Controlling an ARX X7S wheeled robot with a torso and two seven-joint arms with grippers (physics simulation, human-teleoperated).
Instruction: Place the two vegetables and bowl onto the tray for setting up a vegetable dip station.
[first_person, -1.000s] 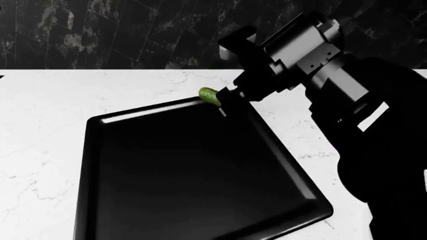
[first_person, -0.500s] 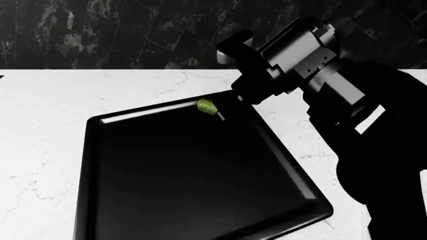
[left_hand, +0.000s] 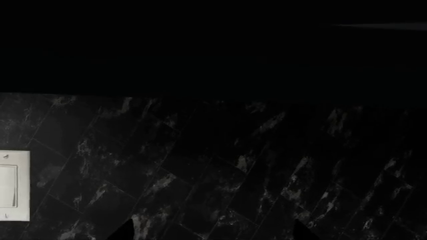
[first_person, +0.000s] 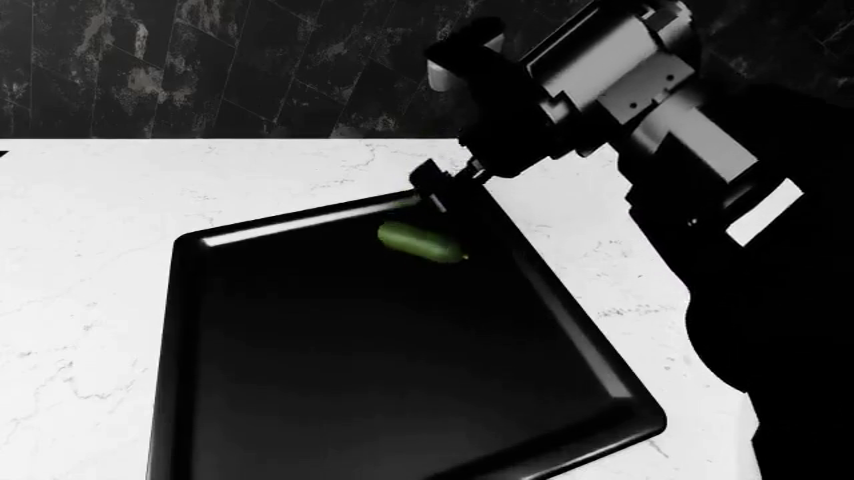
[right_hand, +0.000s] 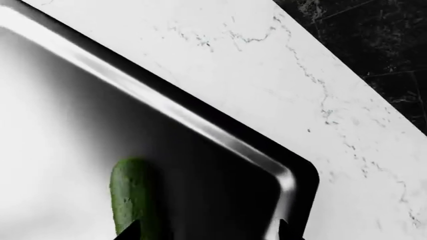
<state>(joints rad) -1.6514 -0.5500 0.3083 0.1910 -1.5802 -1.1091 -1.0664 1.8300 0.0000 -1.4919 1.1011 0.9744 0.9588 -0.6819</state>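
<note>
While the right arm hangs over the tray's far corner, the cucumber lies loose on the tray.

Head view: the small dark green elongated cucumber (first_person: 422, 242) lies inside the flat glossy black rectangular tray (first_person: 267, 400) near its 12 o'clock rim, on the white marble counter (first_person: 80, 250). At 1 o'clock of the cucumber, the right tool (first_person: 430, 185) hovers above the tray's far corner, gripping nothing, its tips apart from the cucumber; how wide its jaws stand I cannot tell.
Left wrist view: only a dark marbled tile wall (left_hand: 233, 165) and a white wall switch plate (left_hand: 13, 185) show; that tool's state cannot be told.
Right wrist view: the cucumber (right_hand: 132, 195) rests on the tray floor beside the rounded corner rim (right_hand: 287, 175).
</note>
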